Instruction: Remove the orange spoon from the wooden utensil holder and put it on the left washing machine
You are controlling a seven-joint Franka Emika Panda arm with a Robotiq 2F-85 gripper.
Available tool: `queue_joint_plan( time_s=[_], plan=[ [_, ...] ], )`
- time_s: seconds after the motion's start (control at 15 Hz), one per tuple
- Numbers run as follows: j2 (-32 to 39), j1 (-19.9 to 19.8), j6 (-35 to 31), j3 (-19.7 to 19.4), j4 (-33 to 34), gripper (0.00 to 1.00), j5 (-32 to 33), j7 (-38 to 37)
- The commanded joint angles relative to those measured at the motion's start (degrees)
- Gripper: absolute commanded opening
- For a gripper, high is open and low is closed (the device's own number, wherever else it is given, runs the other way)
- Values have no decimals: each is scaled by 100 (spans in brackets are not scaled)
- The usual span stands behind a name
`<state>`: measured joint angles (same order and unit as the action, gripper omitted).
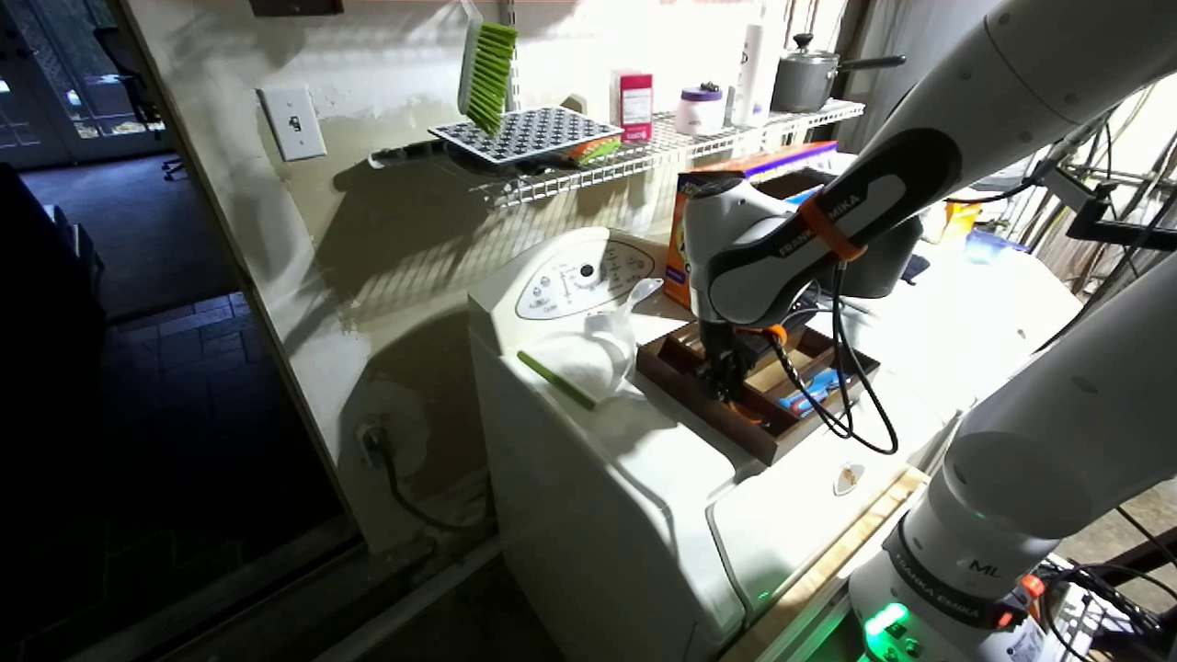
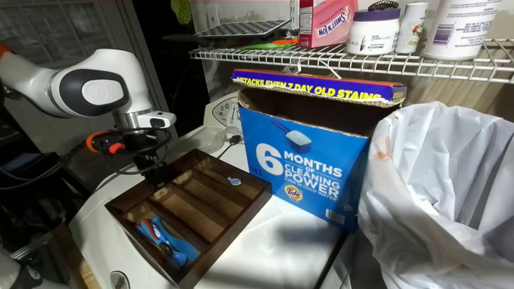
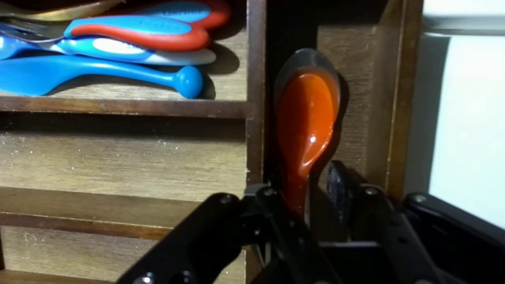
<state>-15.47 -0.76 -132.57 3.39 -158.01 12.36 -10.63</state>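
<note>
The orange spoon lies in the long side compartment of the wooden utensil holder, on top of a dark spoon-shaped utensil. A bit of the orange spoon shows in an exterior view. My gripper is open and down at that compartment, its fingers on either side of the spoon's handle. A gap shows between the handle and the right finger; contact at the left finger is unclear. The handle's far end is hidden. In both exterior views the gripper reaches into the holder, which stands on the white washing machine.
Blue and red utensils lie in another compartment. A clear jug and a green strip are beside the holder. A tall detergent box and a bag-lined bin stand on its other side. A wire shelf hangs above.
</note>
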Motion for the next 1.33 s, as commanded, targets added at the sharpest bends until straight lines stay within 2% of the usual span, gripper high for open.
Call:
queue_joint_plan(
  time_s=[0.0, 0.13, 0.4, 0.53, 0.67, 0.73, 0.8, 1.0, 1.13, 1.2, 1.27],
  plan=[
    [222, -78, -231, 62, 2, 5, 211, -195],
    [269, -75, -278, 64, 7, 0, 246, -224],
    [272, -74, -269, 84, 40, 4, 291, -254],
    [277, -73, -263, 96, 40, 17, 321, -271],
    [299, -72, -272, 105, 40, 16, 360, -286],
    [307, -72, -274, 113, 40, 18, 386, -304],
    [316, -69, -283, 117, 41, 26, 401, -313],
    [329, -59, -292, 149, 40, 29, 425, -343],
    [342, -60, -299, 166, 41, 30, 458, -364],
    [347, -58, -307, 172, 40, 27, 472, -369],
    [334, -57, -289, 175, 40, 20, 486, -371]
  ],
)
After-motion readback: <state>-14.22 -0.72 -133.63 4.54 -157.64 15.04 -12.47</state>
